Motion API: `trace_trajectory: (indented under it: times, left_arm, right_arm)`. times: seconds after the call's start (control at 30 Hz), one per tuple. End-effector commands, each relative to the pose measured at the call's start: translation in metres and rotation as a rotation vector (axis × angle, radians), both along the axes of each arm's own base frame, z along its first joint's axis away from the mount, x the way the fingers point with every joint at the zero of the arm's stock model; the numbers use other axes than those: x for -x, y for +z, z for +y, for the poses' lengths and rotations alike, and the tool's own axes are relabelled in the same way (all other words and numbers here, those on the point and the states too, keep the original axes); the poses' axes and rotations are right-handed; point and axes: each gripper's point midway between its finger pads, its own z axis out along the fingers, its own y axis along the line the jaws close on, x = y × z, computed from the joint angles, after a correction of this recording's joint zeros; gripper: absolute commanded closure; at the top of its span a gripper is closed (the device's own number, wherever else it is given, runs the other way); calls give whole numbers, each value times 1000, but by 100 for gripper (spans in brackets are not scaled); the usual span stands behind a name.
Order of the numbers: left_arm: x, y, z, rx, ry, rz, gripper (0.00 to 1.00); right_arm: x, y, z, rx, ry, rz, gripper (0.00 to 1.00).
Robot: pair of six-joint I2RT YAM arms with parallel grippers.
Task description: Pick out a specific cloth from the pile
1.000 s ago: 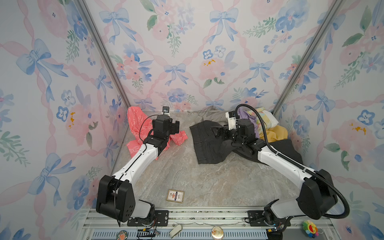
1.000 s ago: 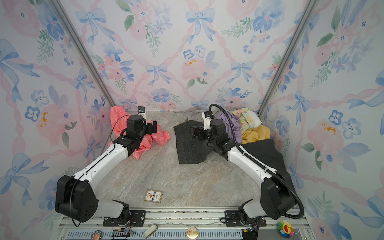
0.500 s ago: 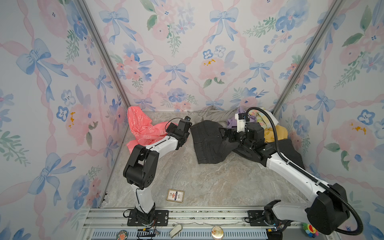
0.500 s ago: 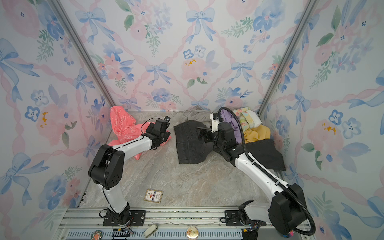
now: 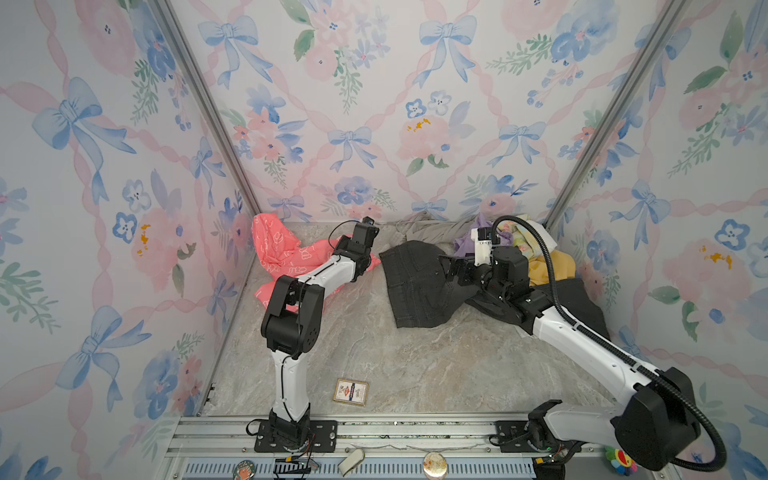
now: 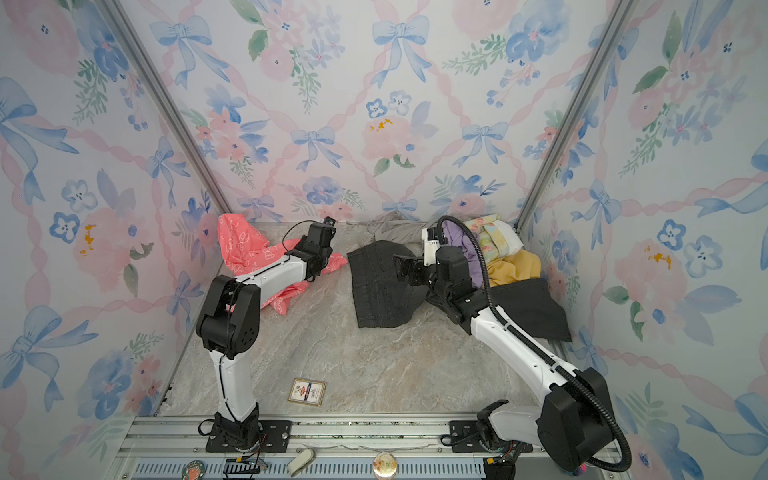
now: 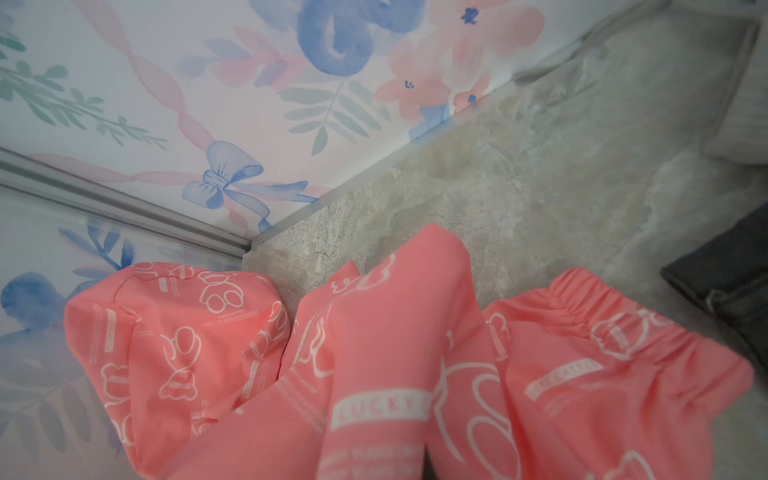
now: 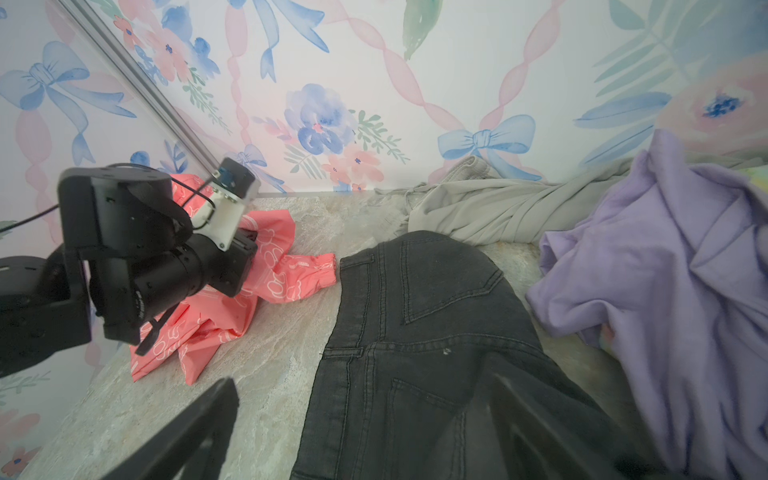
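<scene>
Both top views have the cloth (image 5: 282,257) bunched in the back-left corner, well apart from the pile (image 5: 540,259). Its long axis runs out from the left wall, and a cuff points at the jeans (image 5: 415,286). Left elbow is lower now, not high as a second ago. Left gripper (image 5: 365,266) fingers, spread then, now pinch the cloth. Right gripper (image 5: 455,270) fingers hang spread over the jeans.

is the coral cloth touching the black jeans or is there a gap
Apart. The left wrist view shows a strip of bare table between the gathered cuff of the coral cloth and the edge of the black jeans.
</scene>
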Motion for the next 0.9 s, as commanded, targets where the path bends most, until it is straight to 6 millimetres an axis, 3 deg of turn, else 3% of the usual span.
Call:
trace_trajectory:
  times: [0.0,0.13,0.2,0.27,0.37,0.53,0.7,0.87]
  left_arm:
    - [-14,97,33,316,76,-254,100]
    - [-30,137,90,562,169,-396,100]
    - [-37,141,118,634,225,-454,100]
    - [-46,135,131,724,240,-465,100]
    - [-54,100,145,886,299,-442,100]
    - [-34,5,151,1010,412,-384,100]
    - [-16,-59,167,900,538,-294,100]
    - [-21,-108,173,769,580,-103,100]
  right_arm:
    - [-8,-7,3,22,-4,6,2]
    - [-14,-14,9,30,-1,23,2]
    - [-17,-16,12,30,4,24,2]
    - [-19,-17,15,33,7,24,2]
    - [-23,-19,17,40,6,24,2]
    - [-27,-20,20,45,11,23,2]
    - [-28,-12,19,61,16,10,2]
    - [-26,-11,17,64,22,12,3]
